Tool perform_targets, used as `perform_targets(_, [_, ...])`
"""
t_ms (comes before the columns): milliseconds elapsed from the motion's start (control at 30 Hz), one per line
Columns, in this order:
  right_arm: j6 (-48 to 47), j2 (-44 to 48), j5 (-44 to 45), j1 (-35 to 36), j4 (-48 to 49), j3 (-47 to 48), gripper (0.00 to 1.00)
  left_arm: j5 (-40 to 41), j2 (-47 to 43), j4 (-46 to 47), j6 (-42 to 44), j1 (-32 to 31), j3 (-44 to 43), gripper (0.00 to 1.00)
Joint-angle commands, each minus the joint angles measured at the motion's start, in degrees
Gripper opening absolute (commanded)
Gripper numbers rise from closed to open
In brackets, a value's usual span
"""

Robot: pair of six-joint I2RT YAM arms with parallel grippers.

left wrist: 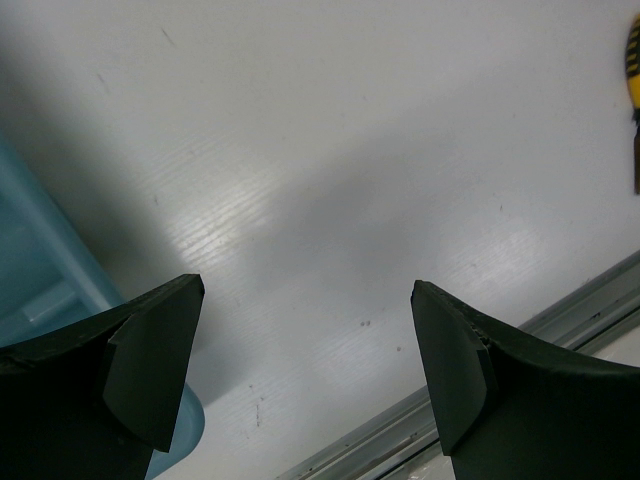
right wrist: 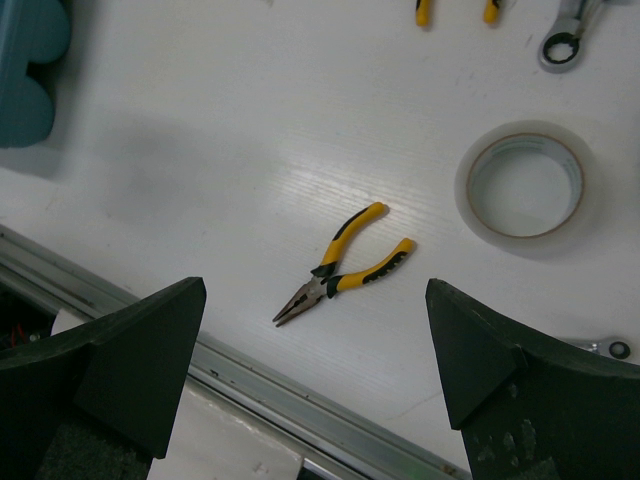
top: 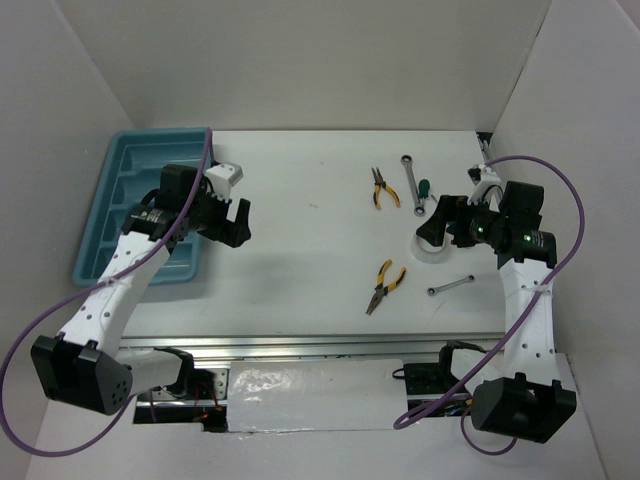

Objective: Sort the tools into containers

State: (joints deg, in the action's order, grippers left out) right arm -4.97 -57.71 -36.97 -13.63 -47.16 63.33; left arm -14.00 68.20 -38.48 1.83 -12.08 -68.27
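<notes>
The blue tray [top: 150,137] lies at the left. The left gripper [top: 240,222] hangs just beside it, jaws wide, holding nothing. On the table [top: 300,260], right of the middle, lie the near pliers [top: 385,285], far pliers [top: 383,188], long wrench [top: 411,178], screwdriver [top: 424,192], tape [right wrist: 525,187] and short wrench [top: 452,286]. The right gripper [right wrist: 315,300] hangs near the tape, wide and empty.

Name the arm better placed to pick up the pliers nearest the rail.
Right. The right end effector, open, hangs by the tape, with the pliers centred in its wrist view. The left end effector, also open, sits by the tray, farther from them.
</notes>
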Motion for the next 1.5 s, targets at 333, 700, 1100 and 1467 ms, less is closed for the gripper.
perform_targets(333, [-5.13,-3.54,-5.39,0.79,-4.87,-2.69,1.0,-8.41,11.94,-4.23,5.91,-1.98,-0.72,0.99])
perform_targets(700, [-2.59,-1.88,3.81,7.91,-3.04,-2.33,1.0,-7.62,9.06,-1.7,5.74,-4.18,-0.38,0.99])
perform_targets(1100, [-1.8,-17.25,18.41,15.02,-6.72,4.61,0.54,2.83,11.44,2.77,2.57,-16.57,-2.49,0.79])
perform_targets(1467, [-6.79,-22.0,25.89,30.05,-6.02,0.92,0.55,-5.68,8.26,6.49,0.2,-11.14,-2.04,0.82])
